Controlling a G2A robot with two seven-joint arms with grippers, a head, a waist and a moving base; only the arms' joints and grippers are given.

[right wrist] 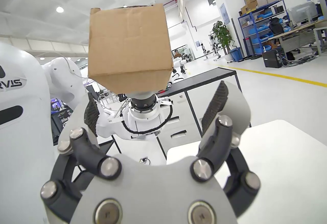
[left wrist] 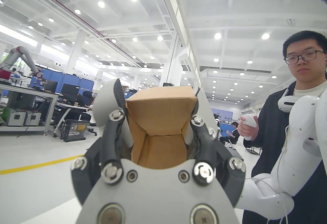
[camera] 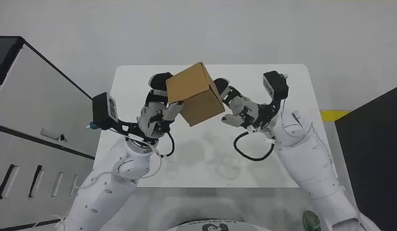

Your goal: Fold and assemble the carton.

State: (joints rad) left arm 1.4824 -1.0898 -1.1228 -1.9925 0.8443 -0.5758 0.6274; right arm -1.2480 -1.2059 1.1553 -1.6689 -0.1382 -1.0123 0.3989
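Carton (camera: 195,93) aloft, clamped in left gripper (left wrist: 159,105) (right gripper (right wrist: 156,101) agape).

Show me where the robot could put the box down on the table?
Bare table lies at the near middle, toward the robot. The centre is crowded: the left gripper holds the carton aloft there, with the open right gripper beside it.
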